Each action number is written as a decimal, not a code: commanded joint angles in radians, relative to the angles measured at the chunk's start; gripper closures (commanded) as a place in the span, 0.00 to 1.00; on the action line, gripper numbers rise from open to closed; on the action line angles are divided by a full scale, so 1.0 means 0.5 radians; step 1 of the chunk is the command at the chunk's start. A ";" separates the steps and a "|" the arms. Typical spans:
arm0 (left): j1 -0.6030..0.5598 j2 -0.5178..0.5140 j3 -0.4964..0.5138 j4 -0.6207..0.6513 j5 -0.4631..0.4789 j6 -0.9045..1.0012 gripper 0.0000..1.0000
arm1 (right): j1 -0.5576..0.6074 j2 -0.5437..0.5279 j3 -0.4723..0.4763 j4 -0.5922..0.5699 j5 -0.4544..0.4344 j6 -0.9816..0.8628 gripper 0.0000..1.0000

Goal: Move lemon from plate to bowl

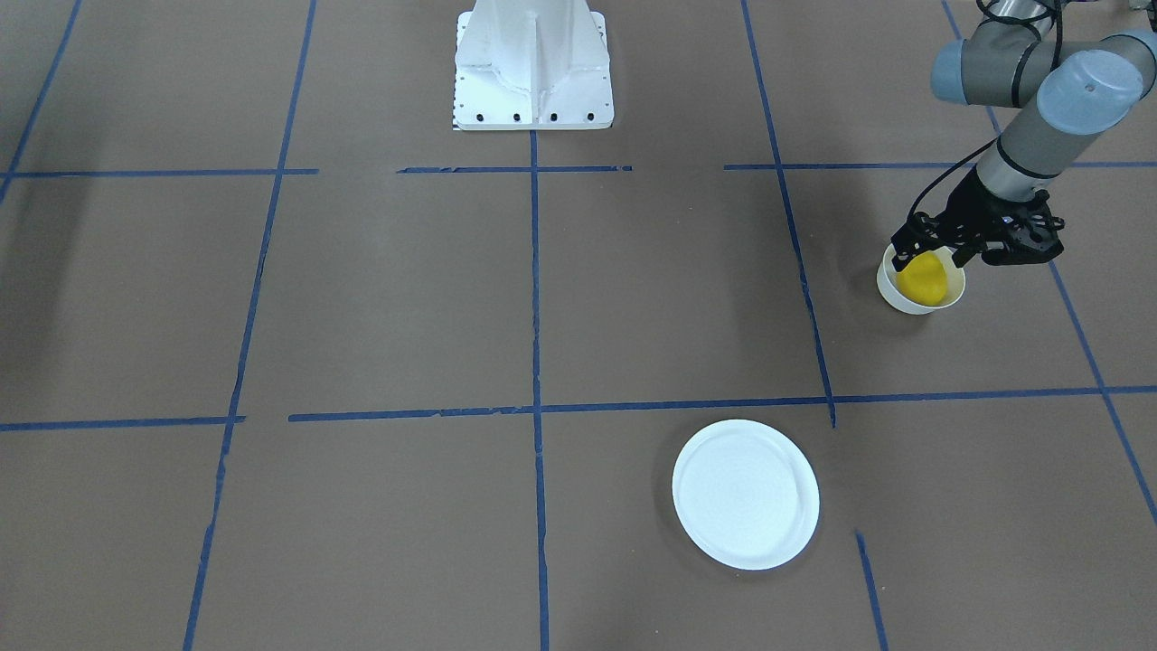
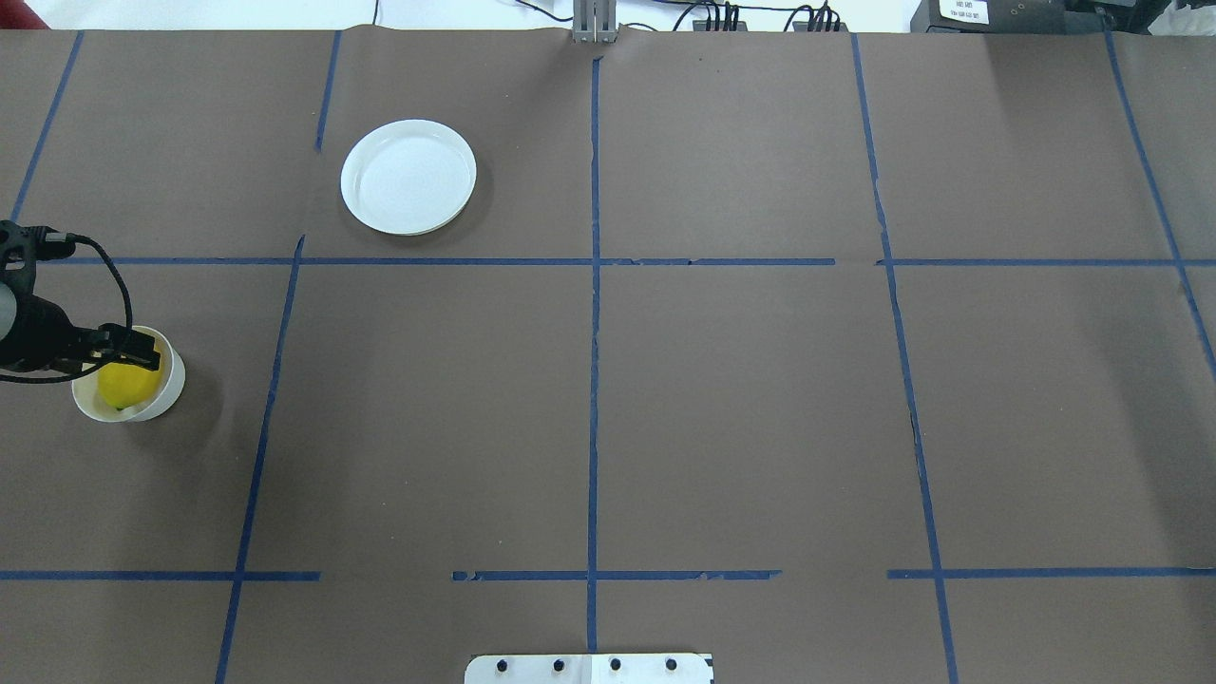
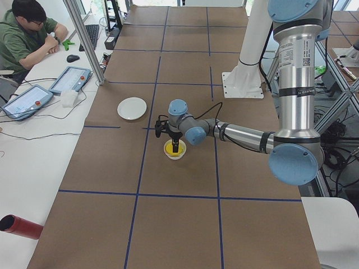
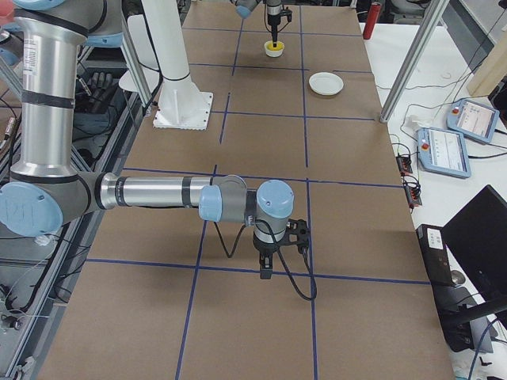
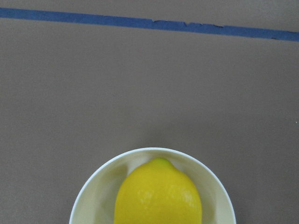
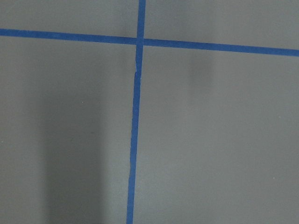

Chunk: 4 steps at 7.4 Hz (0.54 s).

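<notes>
The yellow lemon lies inside the small off-white bowl, at the table's left side in the overhead view. The left wrist view shows the lemon resting in the bowl, with no fingers on it. My left gripper hangs just over the bowl, fingers spread at the rim, and looks open. The flat white plate sits empty farther out, apart from the bowl. My right gripper shows only in the right side view, raised over bare table; I cannot tell its state.
The brown table is marked with blue tape lines. The robot's white base stands at the table's middle edge. Tablets and a seated person are beyond the far edge. A red cylinder lies off the table's end.
</notes>
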 commanded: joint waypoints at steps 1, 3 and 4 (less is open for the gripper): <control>-0.282 -0.018 -0.112 0.330 -0.063 0.495 0.00 | 0.000 -0.001 0.000 0.000 0.000 0.000 0.00; -0.693 -0.024 -0.330 1.060 -0.066 1.380 0.00 | 0.000 -0.001 0.000 0.000 0.000 0.000 0.00; -0.905 -0.024 -0.331 1.239 -0.069 1.810 0.00 | 0.000 -0.001 0.000 0.000 0.000 0.000 0.00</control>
